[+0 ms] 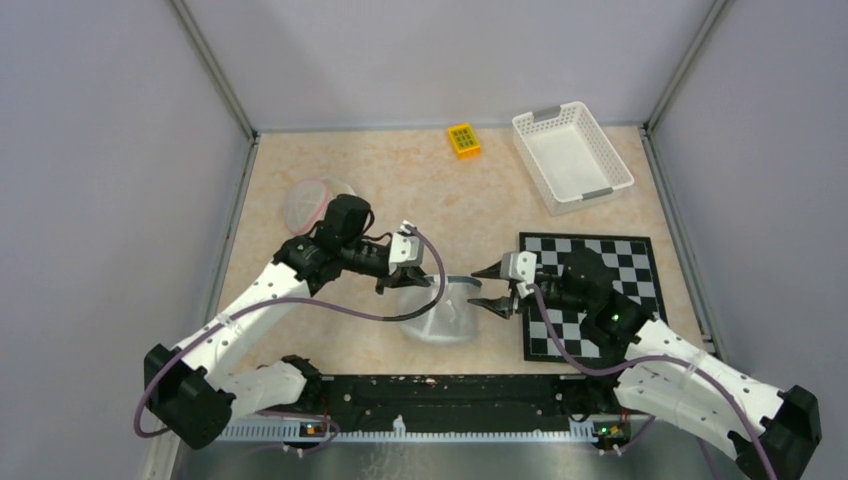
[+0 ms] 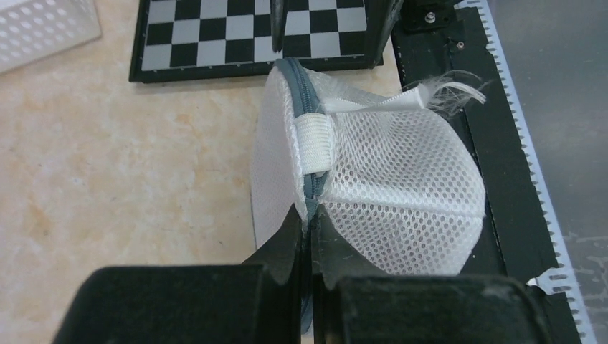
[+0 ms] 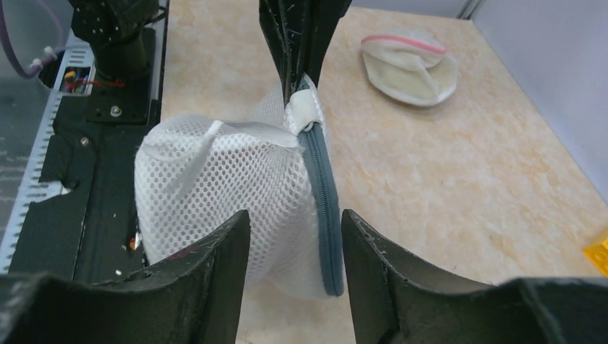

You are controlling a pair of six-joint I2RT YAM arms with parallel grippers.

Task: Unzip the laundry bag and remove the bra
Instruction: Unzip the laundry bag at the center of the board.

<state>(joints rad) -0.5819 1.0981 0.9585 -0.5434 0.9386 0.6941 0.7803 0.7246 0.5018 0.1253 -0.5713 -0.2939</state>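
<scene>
The white mesh laundry bag hangs from my left gripper near the table's front edge, its grey zipper closed along the rim. My left gripper is shut on the zipper seam, just below a white fabric tab. My right gripper is open, and its fingers straddle the opposite edge of the bag with the zipper between them, not touching. A second mesh laundry bag with a pink zipper lies at the back left and also shows in the right wrist view. The bag's inside is hidden.
A checkerboard mat lies under the right arm. A white basket and a yellow block sit at the back. The black base rail runs just in front of the bag.
</scene>
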